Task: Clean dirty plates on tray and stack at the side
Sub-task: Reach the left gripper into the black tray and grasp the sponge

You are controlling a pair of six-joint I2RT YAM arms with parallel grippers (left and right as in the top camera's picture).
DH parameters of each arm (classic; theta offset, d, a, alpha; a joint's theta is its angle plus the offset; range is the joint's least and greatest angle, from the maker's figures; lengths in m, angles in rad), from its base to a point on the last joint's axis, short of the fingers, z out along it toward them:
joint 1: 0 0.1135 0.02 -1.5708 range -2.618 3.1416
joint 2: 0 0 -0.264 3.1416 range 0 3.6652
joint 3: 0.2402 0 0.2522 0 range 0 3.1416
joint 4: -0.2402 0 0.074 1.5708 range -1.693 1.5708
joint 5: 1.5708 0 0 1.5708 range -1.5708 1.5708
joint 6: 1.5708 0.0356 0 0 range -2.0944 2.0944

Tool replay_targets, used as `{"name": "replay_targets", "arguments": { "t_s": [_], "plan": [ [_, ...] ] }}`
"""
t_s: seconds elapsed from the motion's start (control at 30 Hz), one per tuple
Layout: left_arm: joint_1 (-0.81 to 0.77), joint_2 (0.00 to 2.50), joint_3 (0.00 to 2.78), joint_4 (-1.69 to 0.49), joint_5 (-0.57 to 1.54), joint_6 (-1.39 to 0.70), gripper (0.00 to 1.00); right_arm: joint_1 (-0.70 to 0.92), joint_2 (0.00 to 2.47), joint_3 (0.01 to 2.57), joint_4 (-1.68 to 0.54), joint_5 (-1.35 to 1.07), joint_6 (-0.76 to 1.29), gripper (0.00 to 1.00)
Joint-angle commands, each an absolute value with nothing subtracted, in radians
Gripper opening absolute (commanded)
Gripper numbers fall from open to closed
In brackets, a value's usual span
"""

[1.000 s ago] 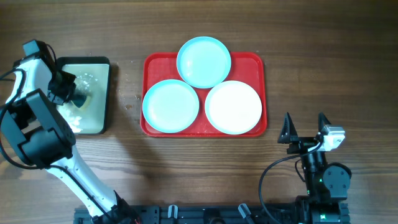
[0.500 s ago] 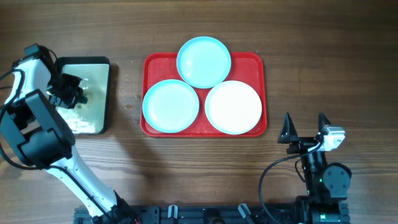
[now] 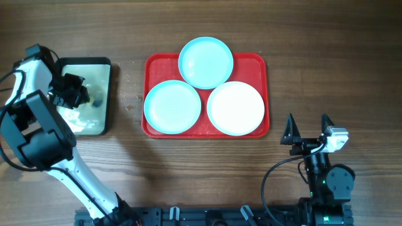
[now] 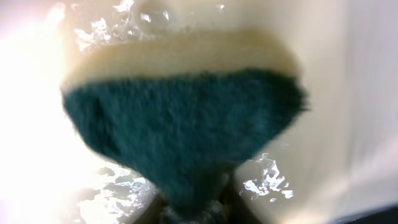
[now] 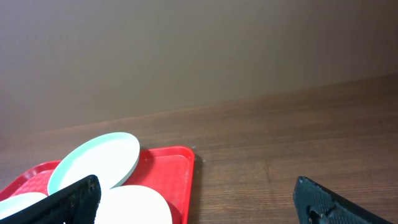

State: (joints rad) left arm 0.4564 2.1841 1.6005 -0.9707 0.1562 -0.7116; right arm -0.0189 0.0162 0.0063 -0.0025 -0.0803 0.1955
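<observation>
Three plates lie on the red tray point(image 3: 259, 61): an aqua one point(image 3: 205, 61) at the back, an aqua one point(image 3: 172, 106) at front left, and a white one point(image 3: 235, 107) at front right. My left gripper point(image 3: 80, 95) is over the small tray far to the left and is shut on a sponge point(image 4: 186, 130), green scouring side towards the camera, yellow foam behind. My right gripper point(image 3: 308, 125) is open and empty, to the right of the red tray's front right corner. In the right wrist view the back aqua plate point(image 5: 93, 158), the white plate point(image 5: 134, 208) and the red tray point(image 5: 168, 168) show.
The small black-rimmed tray point(image 3: 108, 94) holds soapy water with bubbles point(image 4: 267, 180). It stands left of the red tray with a strip of bare wood between them. Wooden table extends right of the red tray point(image 5: 280, 155).
My left gripper with the sponge has shifted a little right within the small tray, and the water has moved. The plates and the right arm have not moved.
</observation>
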Motion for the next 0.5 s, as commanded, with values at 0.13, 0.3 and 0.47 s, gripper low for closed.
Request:
{"name": "replay_targets", "arguments": {
  "t_s": [0.13,0.3,0.47],
  "plan": [
    [0.457,2.211,1.589,-0.878,-0.084,-0.712,1.0,-0.027,0.009,0.006,0.001,-0.068,0.184,1.0],
    [0.457,2.211,1.589,-0.886,-0.08,-0.712,0.04,-0.027,0.009,0.006,0.001,-0.067,0.184,1.0],
    [0.456,2.211,1.589,-0.927,-0.013,-0.712,1.0,-0.027,0.009,0.006,0.001,-0.067,0.184,1.0]
  ]
}}
